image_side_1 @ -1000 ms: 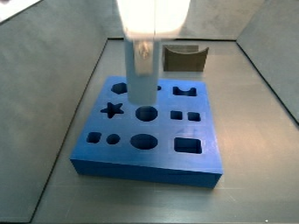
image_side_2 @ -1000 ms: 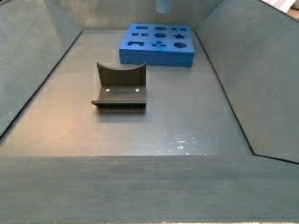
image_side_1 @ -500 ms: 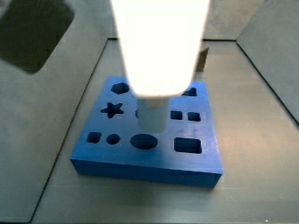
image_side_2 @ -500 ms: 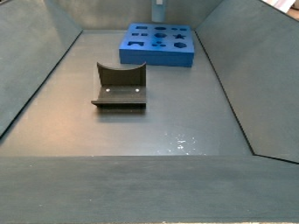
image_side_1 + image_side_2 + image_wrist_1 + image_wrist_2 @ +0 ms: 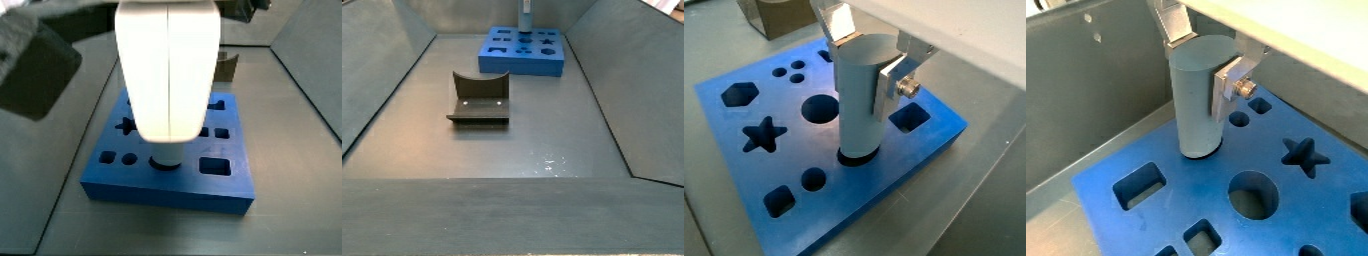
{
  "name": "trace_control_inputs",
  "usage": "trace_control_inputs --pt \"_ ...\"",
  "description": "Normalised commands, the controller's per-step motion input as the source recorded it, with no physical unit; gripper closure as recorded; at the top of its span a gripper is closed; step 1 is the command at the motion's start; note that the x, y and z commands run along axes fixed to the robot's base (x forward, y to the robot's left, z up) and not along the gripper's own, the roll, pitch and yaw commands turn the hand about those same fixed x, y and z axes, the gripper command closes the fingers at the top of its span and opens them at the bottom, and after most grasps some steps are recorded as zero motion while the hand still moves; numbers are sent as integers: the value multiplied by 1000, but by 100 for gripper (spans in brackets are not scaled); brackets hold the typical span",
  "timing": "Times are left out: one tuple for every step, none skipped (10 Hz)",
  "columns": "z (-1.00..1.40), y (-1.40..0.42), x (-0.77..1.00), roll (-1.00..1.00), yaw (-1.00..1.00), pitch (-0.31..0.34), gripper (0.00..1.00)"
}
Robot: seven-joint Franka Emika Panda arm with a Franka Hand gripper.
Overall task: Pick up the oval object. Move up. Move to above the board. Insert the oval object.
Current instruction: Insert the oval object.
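The oval object (image 5: 861,100) is a pale blue-grey peg, upright between the silver fingers (image 5: 895,68) of my gripper (image 5: 869,50), which is shut on its upper part. Its lower end sits in the mouth of a hole in the bright blue board (image 5: 925,140), with a dark rim showing around it. Most of the peg stands above the board. The other wrist view shows the same: gripper (image 5: 1204,52), peg (image 5: 1197,105), board (image 5: 1173,215). In a side view the pale gripper body (image 5: 167,70) hides most of the peg above the board (image 5: 174,185). From afar the peg (image 5: 525,20) stands on the board (image 5: 523,62).
The olive-brown fixture (image 5: 478,98) with a curved notch stands on the grey floor, apart from the board; it also shows behind the board (image 5: 778,12). Grey walls enclose the floor on all sides. Star, round and square holes (image 5: 1303,155) lie around the peg.
The gripper has come down and moved toward the board's front with the peg in it. The peg's lower end has gone from above the board to the mouth of a hole.
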Motion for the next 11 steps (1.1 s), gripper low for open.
trace_control_inputs --pt "-34 0 0 -14 0 0 100" --pt "-54 0 0 0 0 0 100" --pt "-103 0 -17 0 0 0 100" --pt "-220 0 -40 0 0 -59 100" --pt "-251 0 -37 0 0 -53 100" --pt "0 0 0 -16 0 0 100" --pt "-46 -14 0 0 0 -14 100" --pt "-271 -263 -91 83 31 -47 100" --pt "-231 -166 -31 0 49 -23 100" --pt "-43 0 0 -37 0 -4 100" --pt "-3 0 0 -20 0 -4 100"
